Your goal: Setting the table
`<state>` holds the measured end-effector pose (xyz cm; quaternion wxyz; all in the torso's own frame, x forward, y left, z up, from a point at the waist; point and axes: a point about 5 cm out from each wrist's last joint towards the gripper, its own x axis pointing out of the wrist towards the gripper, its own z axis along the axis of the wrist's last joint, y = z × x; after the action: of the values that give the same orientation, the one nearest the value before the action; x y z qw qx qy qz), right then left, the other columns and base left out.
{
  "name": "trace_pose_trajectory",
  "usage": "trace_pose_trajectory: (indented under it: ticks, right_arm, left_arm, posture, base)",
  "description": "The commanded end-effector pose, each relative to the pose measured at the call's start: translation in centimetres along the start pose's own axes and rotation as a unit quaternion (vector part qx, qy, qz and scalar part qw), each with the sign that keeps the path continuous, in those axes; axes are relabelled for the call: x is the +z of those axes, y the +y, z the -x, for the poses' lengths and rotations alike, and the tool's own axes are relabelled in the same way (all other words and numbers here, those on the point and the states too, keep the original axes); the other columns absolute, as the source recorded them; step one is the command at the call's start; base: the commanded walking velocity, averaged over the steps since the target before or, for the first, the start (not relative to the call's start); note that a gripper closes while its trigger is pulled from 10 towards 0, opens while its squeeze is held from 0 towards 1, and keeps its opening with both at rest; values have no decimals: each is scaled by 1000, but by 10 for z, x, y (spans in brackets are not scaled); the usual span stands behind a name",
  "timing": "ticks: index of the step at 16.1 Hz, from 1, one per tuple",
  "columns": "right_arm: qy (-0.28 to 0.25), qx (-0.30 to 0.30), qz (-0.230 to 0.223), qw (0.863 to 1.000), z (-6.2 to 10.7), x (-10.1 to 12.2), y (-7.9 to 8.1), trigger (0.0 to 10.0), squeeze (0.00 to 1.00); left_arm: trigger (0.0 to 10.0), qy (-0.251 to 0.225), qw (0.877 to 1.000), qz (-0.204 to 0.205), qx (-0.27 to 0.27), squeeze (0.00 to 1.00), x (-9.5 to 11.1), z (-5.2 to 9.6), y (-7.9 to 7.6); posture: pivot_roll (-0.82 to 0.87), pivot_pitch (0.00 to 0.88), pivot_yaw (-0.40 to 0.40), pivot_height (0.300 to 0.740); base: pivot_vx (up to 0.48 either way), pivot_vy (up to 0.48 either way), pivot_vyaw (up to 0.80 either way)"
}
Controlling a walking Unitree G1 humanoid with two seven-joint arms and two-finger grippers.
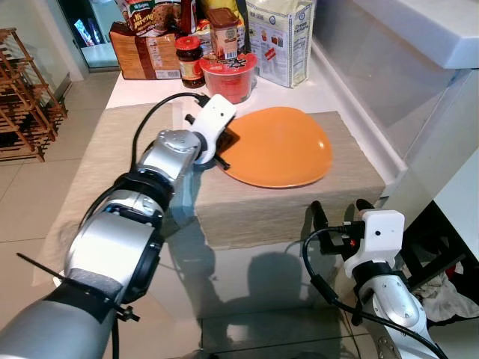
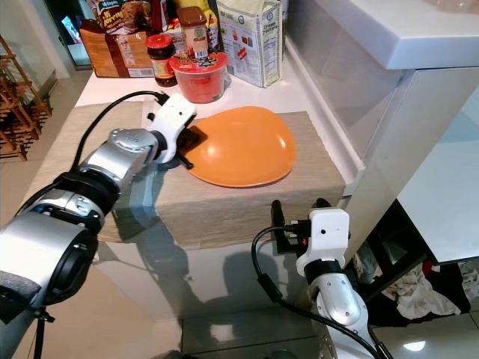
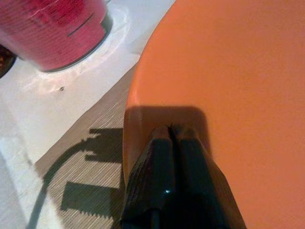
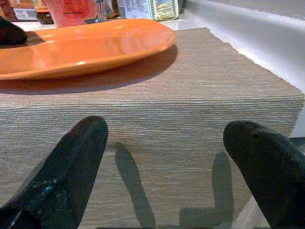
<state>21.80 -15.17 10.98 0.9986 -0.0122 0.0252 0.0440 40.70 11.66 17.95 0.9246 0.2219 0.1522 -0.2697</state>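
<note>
An orange plate lies on a beige woven placemat on the white table. My left gripper is at the plate's left rim, its two black fingers pressed together, shut, with the tips lying over the rim. My right gripper is low in front of the table, open, facing the placemat's hanging front edge. Nothing is between its fingers.
A red noodle cup, a red-lidded jar, a brown bag and a white box crowd the table's far end. A white counter rises on the right. A wooden rack stands left; clothes lie on the floor.
</note>
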Motion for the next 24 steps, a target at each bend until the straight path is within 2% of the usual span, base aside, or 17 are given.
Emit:
trace_pose_trajectory:
  ticks: [1,3,5,6,8,11,18,20,21,23,24]
  right_arm:
    - [-1,6,-1,1000,-1,1,1,10000,0]
    - [-3,6,-3,1000,-3,2,1,10000,0]
    - [-5,8,-4,1000,-5,3,1,10000,0]
    - [-9,15,-3,1000,-7,7,2,10000,0]
    - [-10,18,-4,1000,-8,8,2,10000,0]
    - [-26,22,-45,998,-15,19,2,10000,0]
    - [-49,4,-126,991,-34,38,-2,10000,0]
    - [-44,-4,-179,983,-45,37,-1,10000,0]
    - [-43,-4,-185,982,-47,37,0,10000,0]
    - [-29,-12,-245,969,-59,34,1,10000,0]
    - [-26,-14,-255,966,-61,33,1,10000,0]
  left_arm:
    - [0,43,999,-1,5,0,-23,5,6]
    - [0,36,999,3,5,0,-22,7,9]
    - [0,8,1000,22,2,0,-12,6,8]
    - [0,-34,998,43,-18,0,7,5,4]
    - [0,-74,994,63,-45,0,26,5,-3]
    - [0,-132,985,92,-66,0,52,9,-8]
    - [0,-122,985,102,-73,0,48,15,-10]
    - [0,-119,985,100,-74,0,47,15,-10]
    - [0,-119,985,100,-75,0,47,16,-11]
    - [0,-116,986,96,-78,0,48,18,-11]
    - [0,-115,986,96,-78,0,48,18,-11]
  posture:
    - [-141,18,65,727]
    - [-135,15,62,727]
    - [-131,11,61,727]
    - [-130,8,57,727]
    - [-130,4,56,727]
    - [-130,1,56,727]
    - [-118,4,59,727]
    - [-109,7,64,727]
    - [-109,7,64,727]
    - [-98,7,64,727]
    - [-98,7,64,727]
  base:
    - [0,0,0]
    - [0,0,0]
    - [0,0,0]
    - [0,0,0]
    - [0,0,0]
    - [0,0,0]
    - [0,0,0]
    - [0,0,0]
    - [0,0,0]
    - [0,0,0]
    - [0,0,0]
